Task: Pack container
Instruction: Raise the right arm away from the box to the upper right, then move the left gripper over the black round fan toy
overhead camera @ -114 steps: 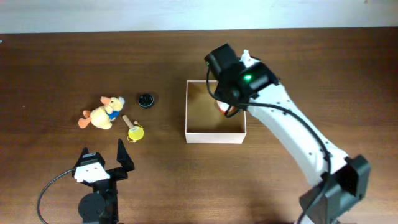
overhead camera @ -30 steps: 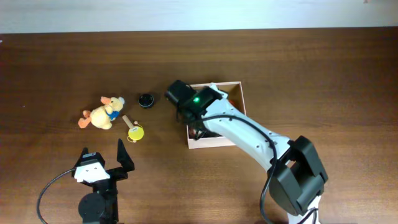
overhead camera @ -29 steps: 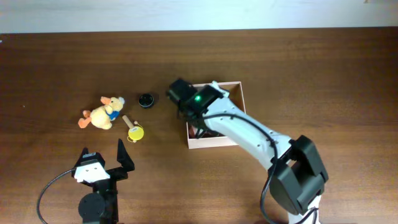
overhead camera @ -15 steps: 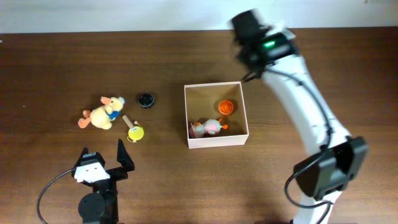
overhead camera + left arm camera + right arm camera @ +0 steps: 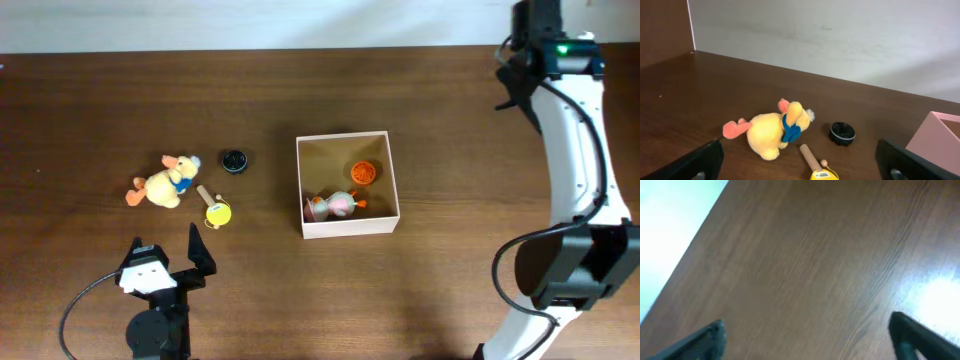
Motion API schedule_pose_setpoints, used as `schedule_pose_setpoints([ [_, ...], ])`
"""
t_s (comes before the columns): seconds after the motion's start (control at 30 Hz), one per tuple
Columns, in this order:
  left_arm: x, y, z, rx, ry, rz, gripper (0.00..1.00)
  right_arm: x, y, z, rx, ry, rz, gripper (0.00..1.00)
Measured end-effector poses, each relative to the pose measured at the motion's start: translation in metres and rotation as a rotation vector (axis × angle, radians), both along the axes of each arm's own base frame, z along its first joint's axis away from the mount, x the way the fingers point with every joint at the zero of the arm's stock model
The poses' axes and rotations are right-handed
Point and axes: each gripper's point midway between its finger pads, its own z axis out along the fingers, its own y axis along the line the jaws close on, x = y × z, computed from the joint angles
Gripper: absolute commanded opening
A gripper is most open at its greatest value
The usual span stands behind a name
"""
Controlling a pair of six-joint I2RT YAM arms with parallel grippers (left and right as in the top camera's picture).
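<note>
Plainly between placements, the right gripper (image 5: 807,325) hangs wide and empty over bare surface (image 5: 805,255), well apart from the container (image 5: 348,227), which sits off toward the left arm's side holding an orange piece (image 5: 363,172) and a pink-and-white toy (image 5: 336,205). The left gripper (image 5: 167,245) is spread wide too, with the plush duck (image 5: 772,132), black cap (image 5: 842,133) and yellow-headed stick (image 5: 811,159) just ahead of it. Fetching one of those three looks like the next move, calling for a centred descent, a firm close, then a carry over the white wall.
</note>
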Motion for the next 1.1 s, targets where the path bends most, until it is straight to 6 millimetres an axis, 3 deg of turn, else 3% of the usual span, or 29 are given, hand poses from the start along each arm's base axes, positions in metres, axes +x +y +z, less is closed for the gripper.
schedule_pose_setpoints([
  [0.17, 0.0, 0.0, 0.0, 0.0, 0.0, 0.0, 0.99, -0.002, -0.013, 0.0, 0.003, 0.001, -0.01, 0.99],
  [0.3, 0.0, 0.0, 0.0, 0.0, 0.0, 0.0, 0.99, 0.011, -0.015, 0.006, -0.037, -0.005, 0.083, 0.99],
  [0.47, 0.0, 0.0, 0.0, 0.0, 0.0, 0.0, 0.99, 0.03, 0.002, 0.007, -0.074, 0.047, 0.382, 0.99],
  [0.63, 0.0, 0.0, 0.0, 0.0, 0.0, 0.0, 0.99, 0.034, 0.017, 0.003, -0.078, 0.09, 0.578, 0.99],
  [0.83, 0.002, -0.014, 0.009, -0.005, -0.037, -0.08, 0.99, 0.036, 0.022, 0.002, -0.084, 0.106, 0.652, 0.99],
  [1.0, 0.002, -0.025, -0.001, -0.046, 0.078, -0.145, 0.99, 0.036, 0.024, 0.002, -0.085, 0.11, 0.671, 0.99],
  [1.1, 0.006, -0.026, 0.019, -0.051, 0.132, -0.148, 0.99, 0.036, 0.024, 0.002, -0.084, 0.11, 0.675, 0.99],
])
